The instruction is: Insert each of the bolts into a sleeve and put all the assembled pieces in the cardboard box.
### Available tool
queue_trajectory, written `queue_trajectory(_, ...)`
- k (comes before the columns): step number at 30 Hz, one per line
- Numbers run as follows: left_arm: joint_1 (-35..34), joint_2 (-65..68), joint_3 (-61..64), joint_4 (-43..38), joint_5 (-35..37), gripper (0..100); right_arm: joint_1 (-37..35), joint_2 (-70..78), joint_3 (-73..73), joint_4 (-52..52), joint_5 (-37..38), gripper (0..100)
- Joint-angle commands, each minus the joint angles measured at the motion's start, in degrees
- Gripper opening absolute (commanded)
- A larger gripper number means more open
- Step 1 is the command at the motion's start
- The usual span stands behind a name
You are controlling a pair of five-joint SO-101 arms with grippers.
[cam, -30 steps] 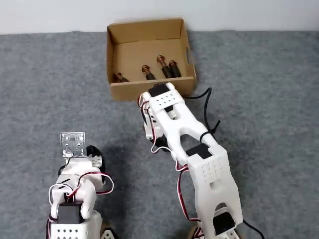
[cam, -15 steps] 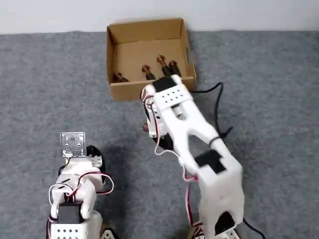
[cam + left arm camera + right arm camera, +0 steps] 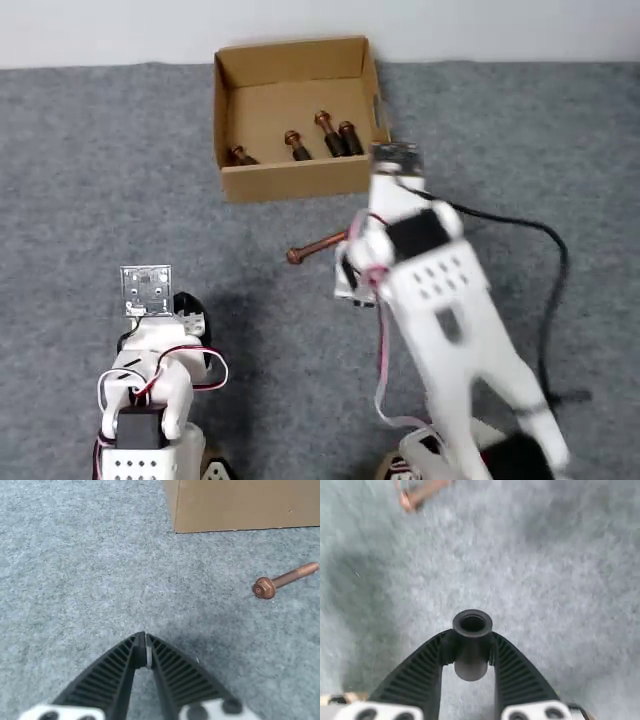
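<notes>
Down at seven o'clock on the grey carpet point(image 3: 90, 200), the left gripper point(image 3: 145, 649) has its jaws pressed together with nothing between them, its tip pointing toward twelve. From about five o'clock the right arm point(image 3: 440, 300) leans in toward the centre. The right gripper point(image 3: 471, 647) is clamped round a black sleeve point(image 3: 472, 630), whose open bore faces the wrist camera. Just past it, near the centre, a loose copper bolt point(image 3: 318, 247) lies flat on the carpet, head toward nine o'clock and shank toward three, apart from both grippers. Farthest out, at twelve o'clock, the cardboard box point(image 3: 300, 182) stands open. Four assembled pieces point(image 3: 296, 146) lie along its near side, copper heads toward twelve.
</notes>
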Motion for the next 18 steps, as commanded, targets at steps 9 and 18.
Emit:
queue_trajectory(9,1.1,-0.4,-0.2,4.1,-0.5,1,9.5,-35.7,22.5,-11.4,-0.4,0.9)
queue_trajectory(18,3.0,-0.2,-6.0,-2.7,-0.1,1,13.8,-51.9,38.3,-10.9,-0.2,0.9)
